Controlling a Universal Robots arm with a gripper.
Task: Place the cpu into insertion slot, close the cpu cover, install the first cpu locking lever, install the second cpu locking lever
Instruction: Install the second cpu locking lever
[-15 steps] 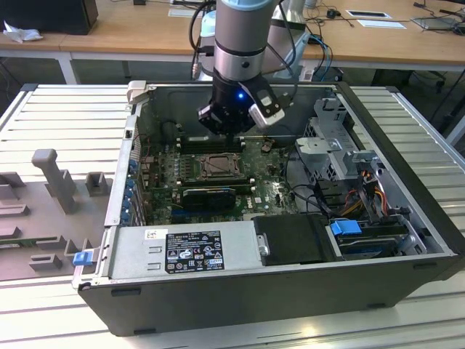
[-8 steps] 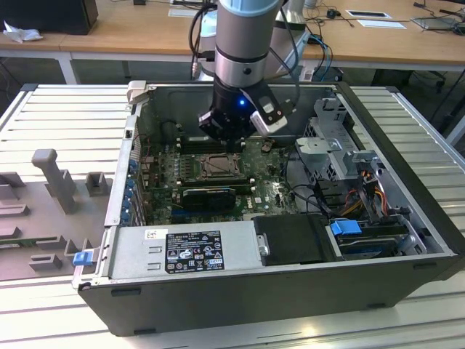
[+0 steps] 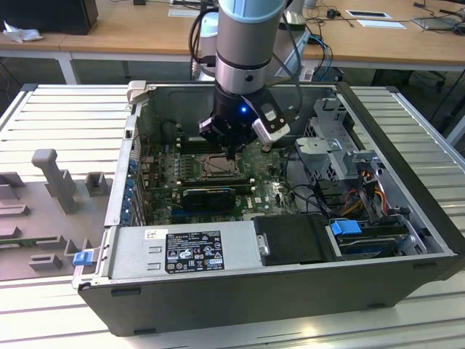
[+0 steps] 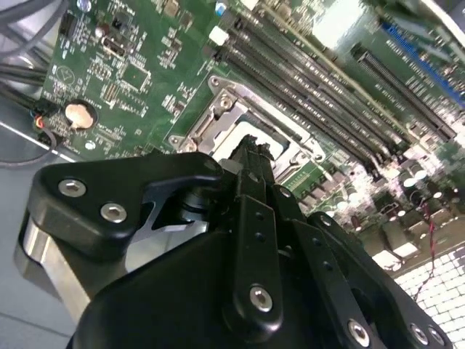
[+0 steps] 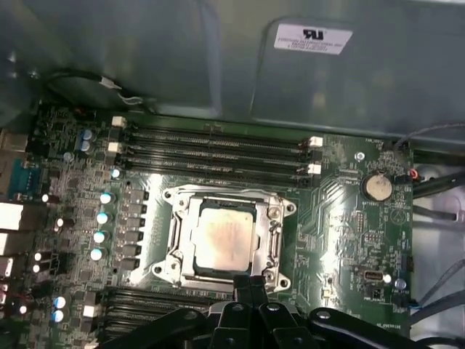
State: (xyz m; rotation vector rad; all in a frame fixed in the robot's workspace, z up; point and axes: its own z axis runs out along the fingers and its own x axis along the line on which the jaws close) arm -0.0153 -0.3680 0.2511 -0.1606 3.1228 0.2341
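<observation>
The cpu (image 5: 224,236), a pale silver square, lies in the insertion slot (image 5: 171,254) on the green board. The cpu cover (image 5: 275,227), a silvery frame, lies flat around the chip's edge. My gripper (image 5: 249,285) is shut with nothing between its fingers, its tips just above the socket's near edge. In the second wrist view the gripper (image 4: 252,149) hangs over the insertion slot (image 4: 218,109), hiding most of the chip. In the exterior view the gripper (image 3: 232,151) reaches down into the open case right above the insertion slot (image 3: 216,168). The locking levers lie down along the socket's sides.
Long black memory slots (image 5: 218,149) run beside the socket, and a coin battery (image 5: 378,187) sits on the board. A power supply (image 3: 182,251), a drive cage (image 3: 334,138) and cables (image 3: 360,193) crowd the case. Grey fixtures (image 3: 51,182) stand at the exterior view's left.
</observation>
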